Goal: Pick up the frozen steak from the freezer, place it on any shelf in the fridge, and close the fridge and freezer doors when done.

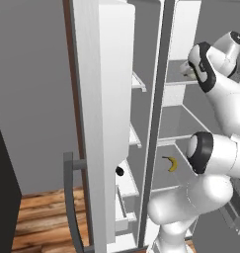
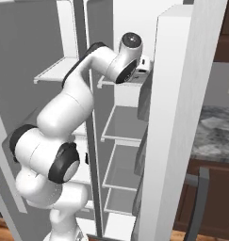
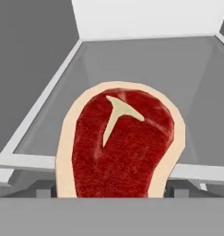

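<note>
Frozen steak (image 3: 121, 146) fills my hand view just above the front edge of a grey fridge shelf (image 3: 187, 69), but I cannot tell if my gripper is clamping it.

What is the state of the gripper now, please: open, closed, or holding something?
Gripper: its fingers show at either side of the steak, which it seems to hold over a fridge shelf; the grip itself cannot be seen.

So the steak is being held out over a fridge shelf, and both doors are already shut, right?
Not quite. The frozen steak is indeed over a grey shelf of the fridge, as the hand view shows, but the doors are not shut: the left base view shows the freezer door standing open, and the right base view shows the fridge door open.
</note>
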Robot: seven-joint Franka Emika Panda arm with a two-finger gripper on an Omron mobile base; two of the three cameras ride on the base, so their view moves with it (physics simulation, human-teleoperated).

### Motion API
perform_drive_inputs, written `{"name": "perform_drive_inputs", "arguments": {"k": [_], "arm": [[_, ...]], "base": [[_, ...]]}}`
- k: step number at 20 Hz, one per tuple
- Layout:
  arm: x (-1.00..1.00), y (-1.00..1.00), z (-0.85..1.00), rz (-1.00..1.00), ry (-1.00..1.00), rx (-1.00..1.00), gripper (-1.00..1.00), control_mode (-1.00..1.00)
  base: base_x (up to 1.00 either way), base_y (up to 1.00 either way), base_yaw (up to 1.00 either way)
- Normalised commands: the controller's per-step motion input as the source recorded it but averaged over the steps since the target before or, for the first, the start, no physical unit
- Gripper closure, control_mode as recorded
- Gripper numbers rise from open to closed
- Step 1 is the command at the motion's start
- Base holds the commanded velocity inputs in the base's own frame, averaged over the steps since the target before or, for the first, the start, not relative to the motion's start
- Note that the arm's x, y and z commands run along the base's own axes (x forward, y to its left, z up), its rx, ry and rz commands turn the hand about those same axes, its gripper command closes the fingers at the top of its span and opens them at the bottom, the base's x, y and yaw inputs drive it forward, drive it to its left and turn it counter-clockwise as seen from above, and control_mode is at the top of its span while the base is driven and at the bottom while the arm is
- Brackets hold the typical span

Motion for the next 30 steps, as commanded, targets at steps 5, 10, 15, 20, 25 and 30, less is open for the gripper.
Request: {"name": "perform_drive_inputs", "arguments": {"k": [5,10,15,20,25,30], "arm": [[0.79,-0.02,-0.26,0.08,0.09,0.00,1.00,-1.00],[0.64,0.00,-0.37,0.09,0.07,0.00,1.00,-1.00],[0.33,0.02,-0.53,0.07,0.05,0.00,1.00,-1.00],[0.21,0.07,-0.50,0.03,0.01,0.00,-1.00,-1.00],[-0.03,0.59,-0.26,0.00,-0.10,-0.04,-1.00,-1.00],[-0.08,0.44,-0.22,0.00,-0.10,-0.06,-1.00,-1.00]], "base": [[0.00,0.00,0.00],[0.00,0.00,0.00],[0.00,0.00,0.00],[0.00,0.00,0.00],[0.00,0.00,0.00],[0.00,0.00,0.00]]}}
